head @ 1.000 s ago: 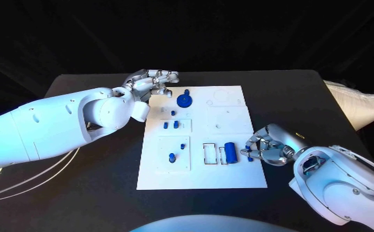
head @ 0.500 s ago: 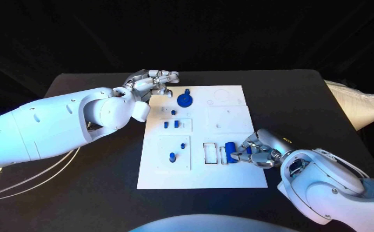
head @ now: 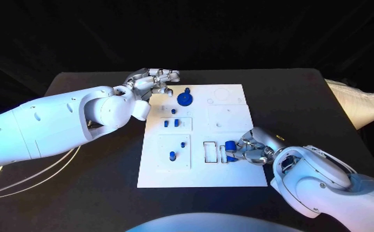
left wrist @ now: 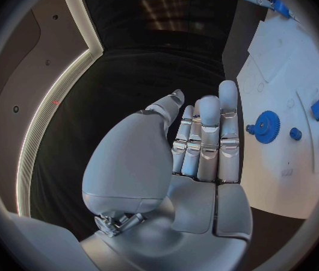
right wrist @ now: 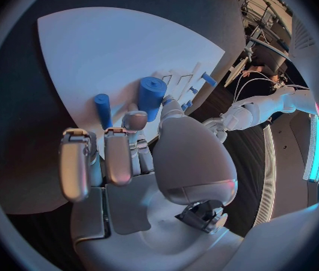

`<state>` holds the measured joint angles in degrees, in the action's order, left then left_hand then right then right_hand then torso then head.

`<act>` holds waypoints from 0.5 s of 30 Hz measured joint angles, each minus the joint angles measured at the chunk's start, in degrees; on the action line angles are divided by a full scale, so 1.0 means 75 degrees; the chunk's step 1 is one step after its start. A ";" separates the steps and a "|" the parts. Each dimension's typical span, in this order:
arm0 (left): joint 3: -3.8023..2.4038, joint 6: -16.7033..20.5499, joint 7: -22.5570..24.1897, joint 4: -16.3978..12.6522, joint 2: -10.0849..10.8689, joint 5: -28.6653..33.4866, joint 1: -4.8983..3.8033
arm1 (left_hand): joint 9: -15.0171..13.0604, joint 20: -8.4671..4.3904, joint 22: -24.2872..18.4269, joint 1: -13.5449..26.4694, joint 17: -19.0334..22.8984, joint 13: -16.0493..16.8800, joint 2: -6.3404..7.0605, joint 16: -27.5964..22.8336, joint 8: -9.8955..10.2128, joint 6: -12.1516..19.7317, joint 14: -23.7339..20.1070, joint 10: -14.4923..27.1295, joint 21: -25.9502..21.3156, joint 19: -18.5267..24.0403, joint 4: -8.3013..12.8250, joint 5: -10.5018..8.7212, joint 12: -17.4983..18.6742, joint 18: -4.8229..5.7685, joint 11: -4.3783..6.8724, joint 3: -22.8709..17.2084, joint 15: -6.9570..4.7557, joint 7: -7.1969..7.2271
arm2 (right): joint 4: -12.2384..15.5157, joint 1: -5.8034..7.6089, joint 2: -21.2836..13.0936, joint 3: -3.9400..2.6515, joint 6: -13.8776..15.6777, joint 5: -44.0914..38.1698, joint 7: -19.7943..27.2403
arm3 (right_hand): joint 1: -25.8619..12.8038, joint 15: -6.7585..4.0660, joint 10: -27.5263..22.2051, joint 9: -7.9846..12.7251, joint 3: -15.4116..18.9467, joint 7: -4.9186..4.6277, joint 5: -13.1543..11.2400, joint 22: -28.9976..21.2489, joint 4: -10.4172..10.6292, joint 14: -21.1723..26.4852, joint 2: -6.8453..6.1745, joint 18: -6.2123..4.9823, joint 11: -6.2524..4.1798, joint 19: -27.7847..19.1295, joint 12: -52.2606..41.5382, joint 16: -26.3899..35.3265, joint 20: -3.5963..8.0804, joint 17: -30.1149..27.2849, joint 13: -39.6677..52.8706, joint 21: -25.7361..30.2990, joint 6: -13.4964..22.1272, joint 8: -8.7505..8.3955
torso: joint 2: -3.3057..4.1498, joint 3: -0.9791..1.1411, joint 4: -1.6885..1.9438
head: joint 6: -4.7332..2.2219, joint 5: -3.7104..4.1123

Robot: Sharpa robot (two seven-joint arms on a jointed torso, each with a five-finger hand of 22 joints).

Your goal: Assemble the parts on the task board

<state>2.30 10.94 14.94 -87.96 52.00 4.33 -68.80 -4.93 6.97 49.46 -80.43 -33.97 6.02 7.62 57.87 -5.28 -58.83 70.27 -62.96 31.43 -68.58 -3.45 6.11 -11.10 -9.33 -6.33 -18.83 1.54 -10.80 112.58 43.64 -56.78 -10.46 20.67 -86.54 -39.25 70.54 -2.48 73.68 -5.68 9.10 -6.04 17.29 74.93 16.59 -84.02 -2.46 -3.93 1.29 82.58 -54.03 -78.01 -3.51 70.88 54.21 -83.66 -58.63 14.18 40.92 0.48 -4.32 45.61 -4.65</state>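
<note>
From above, the right hand (head: 253, 148) is above the task board (head: 234, 175) at its near right edge, fingers against the blue cylinder (head: 231, 145). Left hand (head: 152, 82) hovers empty, fingers apart, at the board's far corner. Right wrist view: thumb touches the cylinder; whether it's gripped, I cannot tell.

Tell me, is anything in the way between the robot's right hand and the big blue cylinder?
Nothing visible is in the way. The right hand is already at the big blue cylinder near the task board's front edge, fingers right beside it. A thin blue peg lies next to the cylinder, off to the side, not between them.
</note>
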 measured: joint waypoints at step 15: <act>0.0000 -0.0012 -0.0016 -0.0004 -0.0003 -0.0007 0.0001 | 0.0000 0.0000 -0.0010 -0.0041 0.0034 0.0009 -0.0041 0.0000 0.0000 0.0000 -0.0001 0.0029 -0.0037 0.0000 0.0022 0.0000 -0.0058 0.0000 -0.0028 0.0022 0.0001 0.0000 | -0.0108 0.0026 0.0068 -0.0015 0.0095 -0.0012 0.0036 | 0.1287 -0.0109 0.0112 -0.0051 -0.0119 0.0118 -0.0251 -0.0001 -0.0348 -0.0002 -0.0008 0.0066 -0.0084 0.0057 -0.0159 -0.0030 0.0057 0.0062 0.0389 0.0000 -0.0233 0.0179 | -0.0010 -0.0002 -0.0008 | 0.0004 -0.0047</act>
<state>2.30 10.85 14.82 -87.99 51.97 4.28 -68.79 -4.93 6.97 49.38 -80.74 -33.71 6.08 7.31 57.87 -5.28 -58.83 70.26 -62.75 31.15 -68.58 -3.29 6.11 -11.54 -9.33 -6.54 -18.67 1.55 -10.79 111.77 43.84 -56.27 -10.57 21.38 -86.63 -38.99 80.20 -3.30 74.52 -6.07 8.21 -5.15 15.41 74.92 13.98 -84.04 -2.52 -3.44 0.66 83.00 -55.22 -78.23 -3.08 71.34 57.13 -83.66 -60.38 15.52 40.85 0.47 -4.38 45.64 -5.00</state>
